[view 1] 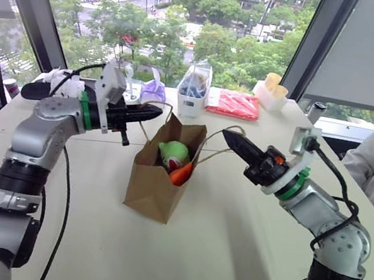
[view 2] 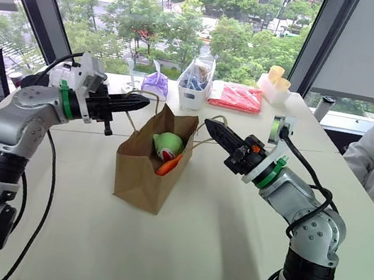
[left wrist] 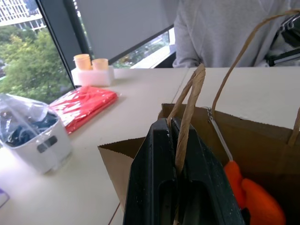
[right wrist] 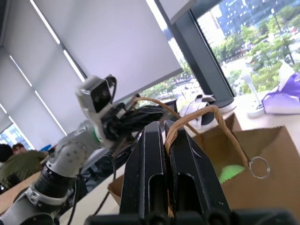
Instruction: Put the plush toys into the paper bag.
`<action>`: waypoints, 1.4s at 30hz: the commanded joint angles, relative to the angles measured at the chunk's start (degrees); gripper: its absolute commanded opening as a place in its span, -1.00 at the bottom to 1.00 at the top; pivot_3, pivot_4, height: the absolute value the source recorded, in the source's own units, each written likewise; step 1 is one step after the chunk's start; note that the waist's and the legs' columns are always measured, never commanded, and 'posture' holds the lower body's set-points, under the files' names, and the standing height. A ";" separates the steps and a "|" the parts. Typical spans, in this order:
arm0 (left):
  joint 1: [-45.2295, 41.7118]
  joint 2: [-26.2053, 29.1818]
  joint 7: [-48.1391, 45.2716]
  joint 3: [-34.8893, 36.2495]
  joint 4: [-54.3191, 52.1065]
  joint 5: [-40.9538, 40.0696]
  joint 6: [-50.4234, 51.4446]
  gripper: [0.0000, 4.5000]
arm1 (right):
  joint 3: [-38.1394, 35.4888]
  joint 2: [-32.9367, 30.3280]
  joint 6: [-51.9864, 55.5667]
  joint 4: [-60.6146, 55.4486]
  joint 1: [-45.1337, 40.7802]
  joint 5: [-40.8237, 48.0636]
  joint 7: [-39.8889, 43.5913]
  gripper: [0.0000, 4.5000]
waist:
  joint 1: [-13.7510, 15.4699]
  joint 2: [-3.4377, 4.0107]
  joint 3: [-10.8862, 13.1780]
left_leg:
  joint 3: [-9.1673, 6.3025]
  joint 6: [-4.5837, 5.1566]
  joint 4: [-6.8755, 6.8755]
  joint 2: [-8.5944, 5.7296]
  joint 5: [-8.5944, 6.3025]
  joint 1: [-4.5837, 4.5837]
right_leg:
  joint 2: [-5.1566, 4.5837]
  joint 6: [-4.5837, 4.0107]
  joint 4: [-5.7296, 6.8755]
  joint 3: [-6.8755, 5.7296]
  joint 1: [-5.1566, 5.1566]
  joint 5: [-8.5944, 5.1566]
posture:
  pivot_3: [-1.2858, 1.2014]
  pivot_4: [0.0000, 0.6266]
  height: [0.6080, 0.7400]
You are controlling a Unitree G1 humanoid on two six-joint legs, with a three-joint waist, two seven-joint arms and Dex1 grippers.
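Paper bag upright on tabletop, green toy and orange toy inside, left hand and right hand each pinching a cord handle, one either side

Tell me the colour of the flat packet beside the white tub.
Red: the flat packet shows best in the left eye view.

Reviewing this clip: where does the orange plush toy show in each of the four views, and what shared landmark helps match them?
Left eye view: orange plush toy inside the paper bag, below the green toy.
Right eye view: inside the bag's open mouth, under the green toy.
Left wrist view: inside the bag, beside the left hand.
Right wrist view: I cannot make it out; a bit of green shows inside the bag.
Shared landmark: the brown paper bag.
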 commanded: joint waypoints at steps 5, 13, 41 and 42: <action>-5.68 -4.84 0.86 0.73 8.67 3.19 -8.33 -1.00 | -0.77 -1.24 -4.20 -0.41 -3.55 2.43 -2.19 -0.98 | -0.01 -0.02 -0.01 | 0.00 0.00 0.03 -0.01 0.00 0.00 | 0.00 0.01 -0.01 0.00 0.02 0.00 | 0.03 -0.52 1.00; -3.43 -3.25 -2.98 -0.59 6.24 2.80 -3.65 -0.15 | 3.92 -1.43 -5.31 -1.29 2.56 -0.63 -1.97 -0.11 | -0.04 -0.02 -0.01 | 0.00 0.02 0.02 -0.01 -0.01 -0.02 | 0.00 0.01 0.00 0.00 0.00 0.00 | 0.03 -0.52 1.00; 29.74 9.25 5.99 13.69 -29.83 -13.19 23.50 1.00 | 14.80 -14.14 -9.55 -12.21 24.31 -8.46 4.38 0.40 | 0.32 -0.05 -0.03 | -0.02 0.42 0.06 0.01 -0.25 0.10 | 0.00 0.00 -0.14 0.02 0.20 -0.02 | 0.03 -0.52 1.00; 30.36 8.76 6.56 13.40 -30.43 -13.09 23.09 1.00 | 16.09 -13.55 -10.33 -11.80 23.70 -9.85 4.92 0.13 | 0.36 -0.05 -0.03 | -0.02 0.42 0.06 0.01 -0.25 0.09 | 0.00 0.00 -0.15 0.02 0.20 -0.02 | 0.03 -0.52 1.00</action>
